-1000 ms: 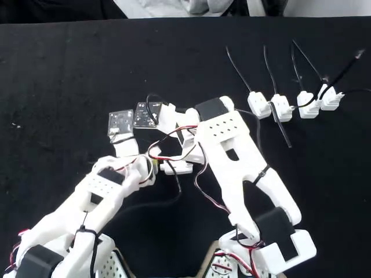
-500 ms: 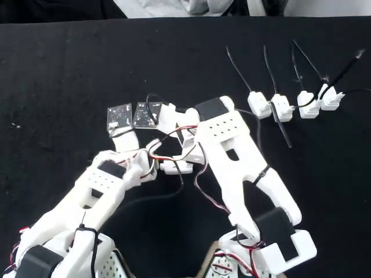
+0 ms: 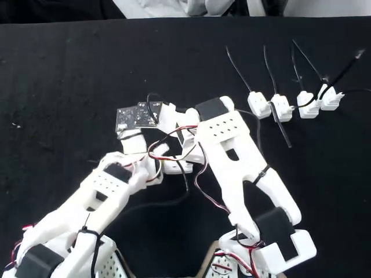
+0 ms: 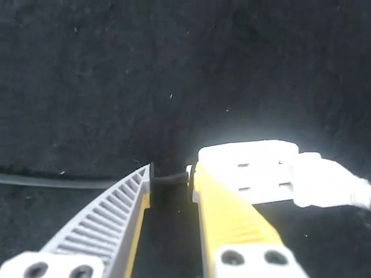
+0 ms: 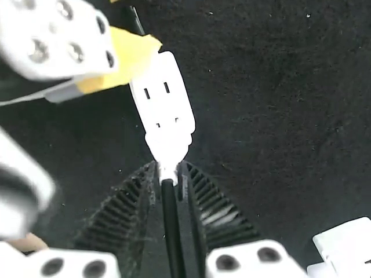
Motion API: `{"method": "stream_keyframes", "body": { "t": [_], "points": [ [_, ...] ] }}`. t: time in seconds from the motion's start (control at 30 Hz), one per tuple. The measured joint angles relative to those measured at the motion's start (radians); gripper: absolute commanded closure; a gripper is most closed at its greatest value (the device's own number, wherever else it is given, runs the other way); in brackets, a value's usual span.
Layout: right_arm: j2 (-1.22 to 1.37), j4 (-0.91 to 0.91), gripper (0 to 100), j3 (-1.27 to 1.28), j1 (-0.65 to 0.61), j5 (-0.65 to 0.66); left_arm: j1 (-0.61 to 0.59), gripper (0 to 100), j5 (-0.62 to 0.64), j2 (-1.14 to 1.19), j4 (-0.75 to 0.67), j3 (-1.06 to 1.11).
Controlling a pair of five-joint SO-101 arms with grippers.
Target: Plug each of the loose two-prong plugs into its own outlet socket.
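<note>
Edging nearer socket point(image 4: 249, 168): left end effector point(image 4: 171, 169) pinching plug point(image 4: 171, 184); right end effector point(image 5: 168, 171), cord point(image 5: 171, 223).

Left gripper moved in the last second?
Yes. In the high view the left gripper shifted right, toward the row of white plugs, which stayed put.

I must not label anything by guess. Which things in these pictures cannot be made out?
High view: slots of the outlet socket in the right gripper, under wrists and wires.
Left wrist view: the dark shape at the left gripper, plug or cable, black on black cloth.
Right wrist view: a white piece, cut off by the edge.
High view: four white pieces far off, plugs or sockets, too small.
</note>
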Motion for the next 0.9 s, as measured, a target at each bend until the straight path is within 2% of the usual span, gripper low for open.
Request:
{"method": "stream_keyframes", "body": {
  "t": [0.27, 0.57, 0.8, 0.9],
  "points": [
    [0.0, 0.0, 98.8, 0.0, 0.0, 0.0, -0.003, 87, 0.0, 0.0, -0.025, 0.014],
    [0.0, 0.0, 98.8, 0.0, 0.0, 0.0, -0.014, 87, 0.0, 0.003, 0.043, 0.012],
    [0.002, -0.003, 98.8, 0.0, -0.002, 0.0, -0.052, 87, 0.0, 0.166, 0.025, -0.063],
    [0.002, -0.005, 98.8, 0.0, -0.002, 0.0, -0.052, 87, 0.0, 0.238, 0.071, -0.14]
  ]
}}
